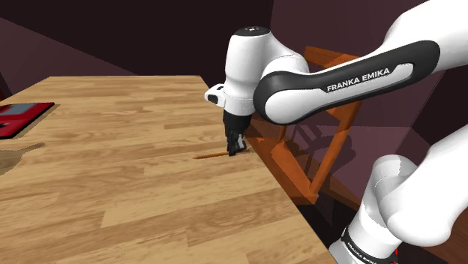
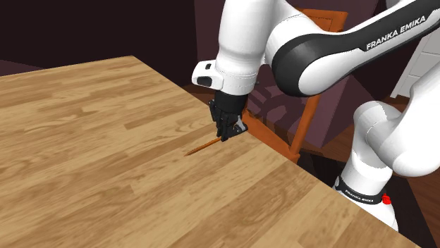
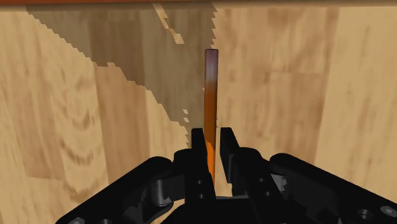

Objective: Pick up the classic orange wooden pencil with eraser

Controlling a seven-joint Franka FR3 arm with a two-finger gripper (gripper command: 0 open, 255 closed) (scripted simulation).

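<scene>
One broad table (image 1: 112, 187) of pale wooden planks takes up most of the scene, set in a room with dark purplish-maroon walls. One orange-brown wooden chair (image 1: 330, 135) stands just beside the table's far edge, under the arm. At the shoulder view's left edge lie one flat red rectangular item (image 1: 22, 116) and, nearer the camera, one pale wooden piece with a rounded outline (image 1: 15, 156); what either is cannot be told. One slim orange pencil (image 2: 201, 147) lies close to the table edge by the chair. The middle of its shaft sits inside the single all-black two-finger gripper (image 2: 227, 135), and one of its ends points away across the planks. Seen from the wrist camera, the two fingers (image 3: 198, 145) stand close on either side of the orange shaft (image 3: 210, 83), not yet closed on it. The arm's jagged shadow falls over the wood beyond them. The pencil looks low against the tabletop; whether it is touching cannot be told.
</scene>
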